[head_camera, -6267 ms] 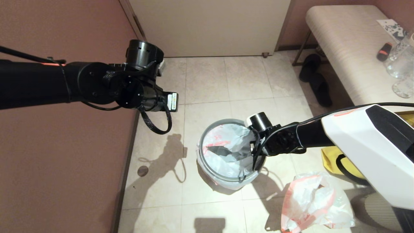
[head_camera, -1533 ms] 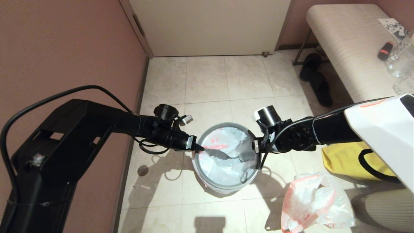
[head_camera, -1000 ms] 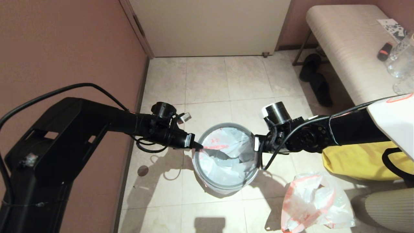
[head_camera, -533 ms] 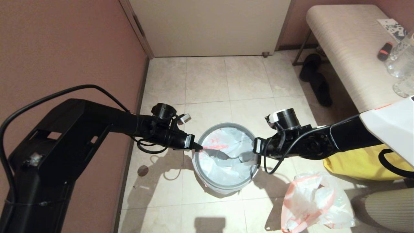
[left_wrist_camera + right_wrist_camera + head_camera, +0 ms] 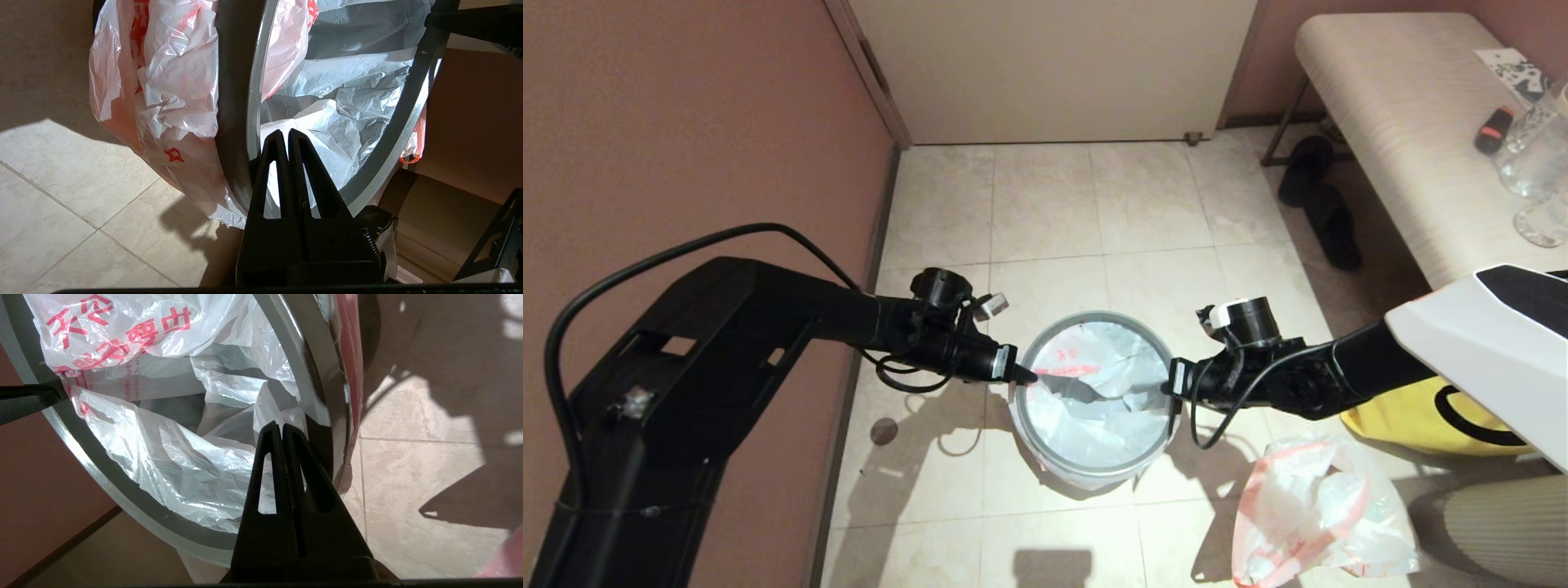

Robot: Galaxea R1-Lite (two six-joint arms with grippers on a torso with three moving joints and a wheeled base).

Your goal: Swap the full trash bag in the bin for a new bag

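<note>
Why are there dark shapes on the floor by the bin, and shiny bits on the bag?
Head view: strong light throws arm shadows onto the floor beside the bin. Right wrist view: glare glints off the new bag. Left wrist view: a sunlit patch meets deep shade.

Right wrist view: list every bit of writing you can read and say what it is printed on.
Large red Chinese characters on the new bag, seen mirrored through the film: not readable with certainty.
Small red line beneath them on the same bag: too small to read.
Nothing printed on the grey hoop rim or the bin.
</note>
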